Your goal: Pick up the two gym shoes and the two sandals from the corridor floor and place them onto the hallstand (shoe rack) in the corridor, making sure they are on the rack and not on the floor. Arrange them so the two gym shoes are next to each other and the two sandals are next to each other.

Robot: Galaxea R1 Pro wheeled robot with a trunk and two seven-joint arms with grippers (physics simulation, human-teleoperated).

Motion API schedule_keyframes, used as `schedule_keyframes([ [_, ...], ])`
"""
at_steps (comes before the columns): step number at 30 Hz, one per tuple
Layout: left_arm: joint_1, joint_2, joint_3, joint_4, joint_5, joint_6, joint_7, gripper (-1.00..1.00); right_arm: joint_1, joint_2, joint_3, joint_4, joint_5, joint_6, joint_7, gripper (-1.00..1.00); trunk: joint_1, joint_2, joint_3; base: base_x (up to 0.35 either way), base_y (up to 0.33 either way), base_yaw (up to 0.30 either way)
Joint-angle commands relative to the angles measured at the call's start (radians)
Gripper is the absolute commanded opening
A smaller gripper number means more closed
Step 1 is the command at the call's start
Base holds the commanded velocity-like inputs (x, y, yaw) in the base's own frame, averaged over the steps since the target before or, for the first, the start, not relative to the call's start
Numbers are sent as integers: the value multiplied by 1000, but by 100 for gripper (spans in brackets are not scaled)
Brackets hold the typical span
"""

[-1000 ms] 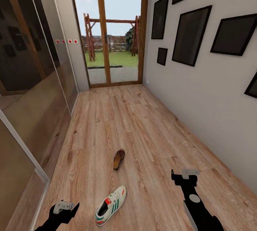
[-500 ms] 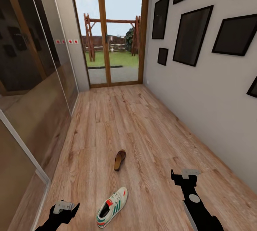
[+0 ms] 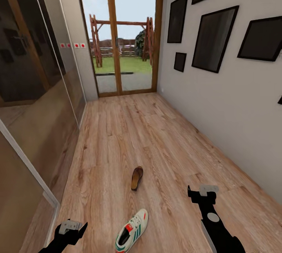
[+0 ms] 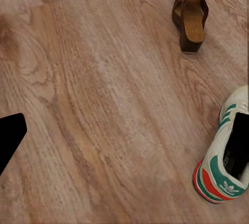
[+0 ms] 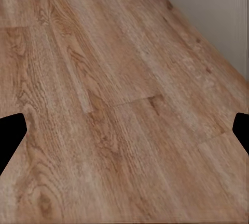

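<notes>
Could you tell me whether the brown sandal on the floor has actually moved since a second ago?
No. The sandal kept its place on the floor planks; the whole head view shifted, doorway included, so the camera moved.

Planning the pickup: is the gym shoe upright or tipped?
Upright: the gym shoe rests sole-down on the corridor floor, opening facing up.

Black arms (image 3: 217, 225) with grey brackets, one grey disc.
</notes>
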Motion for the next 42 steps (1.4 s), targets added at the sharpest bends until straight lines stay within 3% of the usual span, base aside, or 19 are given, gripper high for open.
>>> schedule_keyframes([
  [1,-1,0,8,0,-9,-4,-5,100,-1,0,-1,0,10,-2,-3,100,0,0,-1,16,41,-234],
  [9,0,0,1,0,-20,-5,-6,100,-1,0,-1,-1,10,-1,-3,100,0,0,-1,4,11,-253],
  [13,0,0,-21,0,-39,-4,-5,100,-1,0,-2,0,10,0,-3,100,0,0,-1,0,1,-61],
  [25,-1,0,-25,0,-43,-3,-5,100,-1,0,-5,0,10,1,-4,100,0,0,-1,0,0,-10],
  [30,-1,-1,-26,0,-43,1,-6,100,-1,0,-5,0,10,10,-5,100,19,-35,-17,0,0,-148],
  [36,-3,-7,-38,-2,-43,6,-6,100,-1,0,-7,-32,9,76,-4,100,42,-77,-38,0,0,-253],
  [42,-22,-38,-70,-19,-46,15,-7,100,-1,0,-7,-163,8,205,-4,100,65,-119,-64,0,0,-169],
])
